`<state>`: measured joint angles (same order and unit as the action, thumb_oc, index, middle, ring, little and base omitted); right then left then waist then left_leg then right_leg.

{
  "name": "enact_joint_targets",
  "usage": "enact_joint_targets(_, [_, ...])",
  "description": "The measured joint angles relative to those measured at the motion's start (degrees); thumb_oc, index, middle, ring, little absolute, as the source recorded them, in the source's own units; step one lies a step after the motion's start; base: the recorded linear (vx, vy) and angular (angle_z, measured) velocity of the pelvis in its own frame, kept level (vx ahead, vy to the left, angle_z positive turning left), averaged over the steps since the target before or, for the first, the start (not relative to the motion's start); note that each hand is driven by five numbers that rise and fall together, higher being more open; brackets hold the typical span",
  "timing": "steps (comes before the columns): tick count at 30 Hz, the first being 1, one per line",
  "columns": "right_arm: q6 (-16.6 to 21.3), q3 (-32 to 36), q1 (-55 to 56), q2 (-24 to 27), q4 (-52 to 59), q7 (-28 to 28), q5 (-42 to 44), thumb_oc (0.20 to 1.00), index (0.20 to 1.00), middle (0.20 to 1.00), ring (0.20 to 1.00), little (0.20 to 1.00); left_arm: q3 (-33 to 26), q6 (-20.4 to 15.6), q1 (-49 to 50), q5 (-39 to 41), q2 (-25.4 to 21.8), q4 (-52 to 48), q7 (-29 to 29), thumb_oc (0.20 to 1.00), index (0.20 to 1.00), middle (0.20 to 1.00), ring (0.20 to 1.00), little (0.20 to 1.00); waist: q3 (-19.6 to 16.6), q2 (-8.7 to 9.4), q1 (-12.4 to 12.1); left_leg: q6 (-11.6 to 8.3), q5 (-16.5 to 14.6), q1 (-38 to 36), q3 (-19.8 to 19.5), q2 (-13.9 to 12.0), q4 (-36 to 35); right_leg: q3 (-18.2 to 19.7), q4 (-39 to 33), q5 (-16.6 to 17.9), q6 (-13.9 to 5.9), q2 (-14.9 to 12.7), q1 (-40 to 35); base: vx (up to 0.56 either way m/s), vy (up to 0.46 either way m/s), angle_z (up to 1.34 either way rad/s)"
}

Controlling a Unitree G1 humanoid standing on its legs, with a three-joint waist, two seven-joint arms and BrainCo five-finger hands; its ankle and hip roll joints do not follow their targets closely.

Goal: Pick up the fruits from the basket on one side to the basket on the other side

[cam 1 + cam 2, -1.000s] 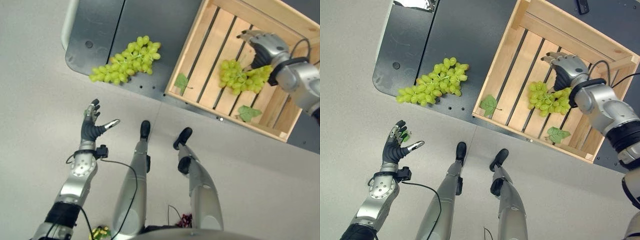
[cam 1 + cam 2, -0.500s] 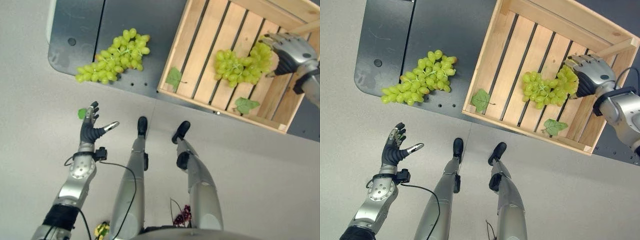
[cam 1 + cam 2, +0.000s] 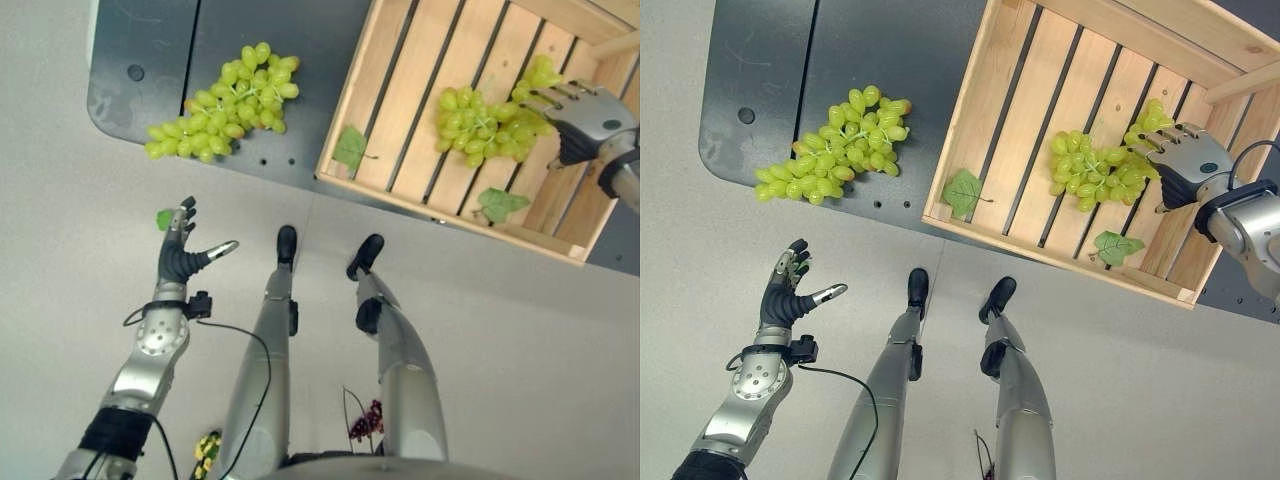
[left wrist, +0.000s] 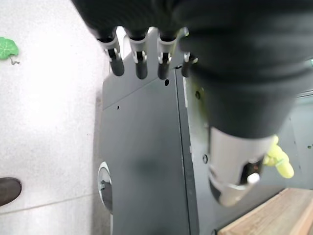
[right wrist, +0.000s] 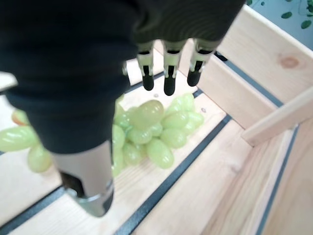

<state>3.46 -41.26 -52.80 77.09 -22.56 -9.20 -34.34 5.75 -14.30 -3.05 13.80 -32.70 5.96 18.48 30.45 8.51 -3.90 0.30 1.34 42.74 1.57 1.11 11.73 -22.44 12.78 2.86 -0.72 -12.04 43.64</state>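
A wooden slatted crate (image 3: 992, 238) stands on a dark grey table top (image 3: 760, 70). One bunch of green grapes (image 3: 1097, 172) lies on the slats inside it. My right hand (image 3: 1181, 170) is open just off that bunch's right end; its straight fingers (image 5: 168, 73) hover over the grapes (image 5: 146, 132) without holding them. A second bunch of green grapes (image 3: 222, 105) lies on the table, left of the crate. My left hand (image 3: 183, 250) hangs open over the pale floor, below that bunch and apart from it.
Two loose green leaves (image 3: 350, 150) (image 3: 500, 203) lie in the crate. Another small leaf (image 3: 163, 219) lies on the floor by my left fingertips. The crate's wooden walls (image 5: 266, 49) rise close around my right hand. Pale floor spreads in front of the table.
My right hand has drawn back off the bunch in the crate to its right end, leaving the grapes on the slats. The camera has shifted. The left hand has stayed still.
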Motion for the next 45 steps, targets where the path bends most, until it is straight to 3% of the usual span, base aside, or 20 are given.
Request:
enact_joint_targets(13, [-3.07,1.38,-2.22,-0.15,-0.38,-2.85,-3.53,1.000,1.000,1.000,1.000,1.000,-0.21,-0.10,-0.01,-1.76,0.04,-0.45,0.97,1.000,1.000,1.000,1.000,1.000,0.07,-0.16,-1.39,0.00,0.01,6.33,-0.40,0.09,1.68,0.01,1.35,0.00,0.05,-0.31,5.89,0.00,0.000,0.00])
enact_joint_targets(27, [-5.06,2.45,-3.46,-4.18,-3.65,-4.93,-4.02,1.000,1.000,1.000,1.000,1.000,-0.14,-0.29,0.00,-1.76,-0.05,-0.63,2.14,1.000,1.000,1.000,1.000,1.000,0.01,-0.59,-1.90,0.13,0.14,8.05,-0.59,0.36,2.15,0.10,2.08,-0.01,0.06,-0.73,7.65,0.00,0.000,0.00])
enact_joint_targets(28, [-5.06,2.44,-3.46,-4.23,-3.65,-4.99,-4.26,0.843,0.843,0.843,0.843,0.843,-0.15,-0.35,0.00,-1.76,-0.06,-0.62,2.38,1.000,1.000,1.000,1.000,1.000,0.02,-0.62,-1.90,0.13,0.14,8.09,-0.59,0.36,2.15,0.10,2.08,-0.01,0.06,-0.73,7.70,0.00,0.000,0.00])
enact_joint_targets(30, [-5.06,2.43,-3.47,-4.23,-3.65,-5.00,-4.39,0.200,0.200,0.200,0.200,0.200,-0.15,-0.42,0.00,-1.76,-0.05,-0.62,2.54,1.000,1.000,1.000,1.000,1.000,0.02,-0.62,-1.91,0.13,0.14,8.21,-0.61,0.37,2.15,0.10,2.08,-0.01,0.06,-0.74,7.80,0.00,0.000,0.00])
enact_joint_targets(45, [-4.98,2.39,-5.42,-4.02,-3.48,-4.94,-4.26,0.200,0.200,0.200,0.200,0.200,0.03,-0.66,0.00,-1.76,-0.05,-0.69,2.57,1.000,1.000,1.000,1.000,1.000,0.02,-0.62,-1.79,0.12,0.14,9.07,-0.66,0.37,2.29,0.09,2.15,-0.01,0.06,-0.73,8.58,0.00,0.000,0.00])
